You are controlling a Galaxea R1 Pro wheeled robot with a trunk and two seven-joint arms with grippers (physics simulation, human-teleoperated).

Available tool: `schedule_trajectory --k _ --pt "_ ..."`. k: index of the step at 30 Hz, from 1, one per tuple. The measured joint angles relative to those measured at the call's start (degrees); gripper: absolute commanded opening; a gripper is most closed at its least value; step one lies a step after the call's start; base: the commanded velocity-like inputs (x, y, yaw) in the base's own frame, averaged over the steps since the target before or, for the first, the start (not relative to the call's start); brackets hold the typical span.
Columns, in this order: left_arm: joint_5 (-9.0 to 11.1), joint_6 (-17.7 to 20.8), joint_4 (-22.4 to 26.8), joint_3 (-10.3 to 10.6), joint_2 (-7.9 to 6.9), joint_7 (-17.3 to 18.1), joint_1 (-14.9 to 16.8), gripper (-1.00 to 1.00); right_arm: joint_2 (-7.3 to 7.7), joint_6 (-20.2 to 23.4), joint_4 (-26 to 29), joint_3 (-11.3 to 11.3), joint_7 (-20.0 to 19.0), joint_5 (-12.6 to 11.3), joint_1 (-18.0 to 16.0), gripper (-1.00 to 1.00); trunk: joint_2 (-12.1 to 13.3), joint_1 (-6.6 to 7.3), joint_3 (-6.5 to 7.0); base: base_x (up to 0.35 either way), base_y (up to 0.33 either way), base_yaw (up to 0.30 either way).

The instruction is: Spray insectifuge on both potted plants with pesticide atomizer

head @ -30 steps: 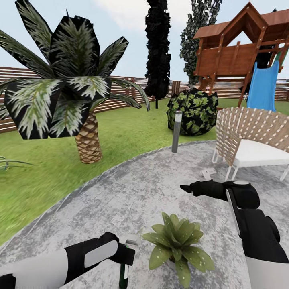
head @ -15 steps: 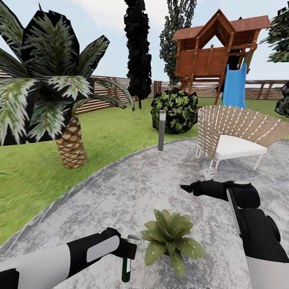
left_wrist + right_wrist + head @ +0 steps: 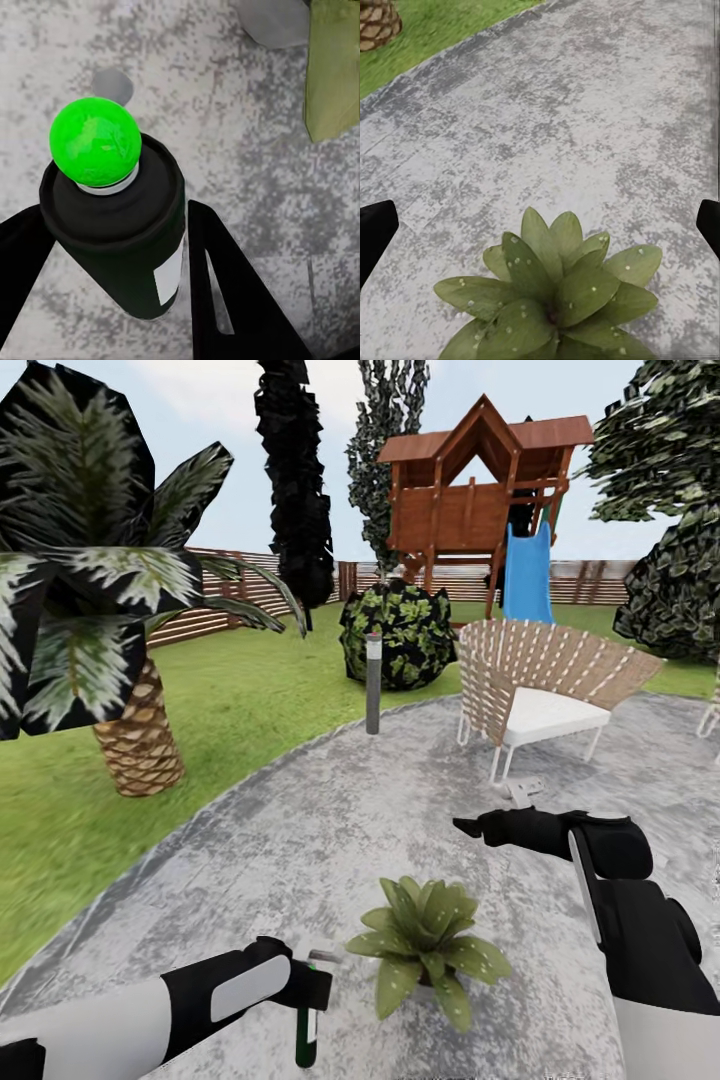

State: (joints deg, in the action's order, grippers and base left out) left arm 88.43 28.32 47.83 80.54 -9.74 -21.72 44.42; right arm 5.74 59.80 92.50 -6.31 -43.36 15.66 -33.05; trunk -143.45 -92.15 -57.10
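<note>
Head view: the left gripper (image 3: 312, 992) is clamped on the pesticide atomizer (image 3: 306, 1035), which hangs roughly upright below the fingers over the grey stone paving (image 3: 300, 840), just beside a potted plant (image 3: 428, 945). Left wrist view: two black fingers (image 3: 225, 292) flank the dark bottle (image 3: 124, 240) on both sides, its white label band and a bright green round top (image 3: 95, 141) visible — the jaws press against the bottle's body. The right gripper (image 3: 468, 826) hovers above and beyond the plant, well apart from it; in the right wrist view its fingertips (image 3: 375, 229) sit at the two opposite edges of the picture, spread wide with nothing between them, and the plant's spotted leaves (image 3: 551, 292) lie below. Bare paving surrounds the plant on all sides — lawn (image 3: 230, 710) borders the curved paving edge at the left, a woven chair (image 3: 540, 695) and a bollard lamp (image 3: 373, 682) stand farther off.
</note>
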Motion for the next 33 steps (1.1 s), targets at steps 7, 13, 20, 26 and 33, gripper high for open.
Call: schedule_trajectory --k 7,13,20,26,33 --pt "0.2 -2.5 -0.1 -0.1 -0.13 0.1 0.0 -1.0 -0.01 0.0 0.0 0.0 0.0 0.0 0.1 1.0 0.0 0.0 0.0 0.0 0.297 -0.28" --pt "0.0 -2.6 -1.9 -3.0 -0.29 0.8 -0.4 -1.0 -0.01 0.0 0.0 0.0 0.0 0.0 0.1 1.0 0.0 0.01 0.0 0.055 0.308 -0.28" --pt "-0.6 4.9 -1.7 -5.0 -1.75 1.3 1.5 -1.0 -0.01 0.0 0.1 0.1 0.0 0.0 0.2 1.0 0.0 0.01 0.0 0.101 0.311 -0.28" --pt "-4.6 11.5 -1.5 -4.6 -0.81 1.8 2.7 -1.0 0.58 0.0 0.1 -0.1 -0.2 0.0 0.0 1.0 0.0 0.03 0.0 0.202 0.261 -0.28" --pt "-13.5 10.5 -1.4 -5.0 -0.4 10.5 2.3 -1.0 0.88 0.0 0.1 -2.2 -0.3 0.0 -0.2 1.0 0.0 0.04 0.0 0.319 0.057 -0.28"
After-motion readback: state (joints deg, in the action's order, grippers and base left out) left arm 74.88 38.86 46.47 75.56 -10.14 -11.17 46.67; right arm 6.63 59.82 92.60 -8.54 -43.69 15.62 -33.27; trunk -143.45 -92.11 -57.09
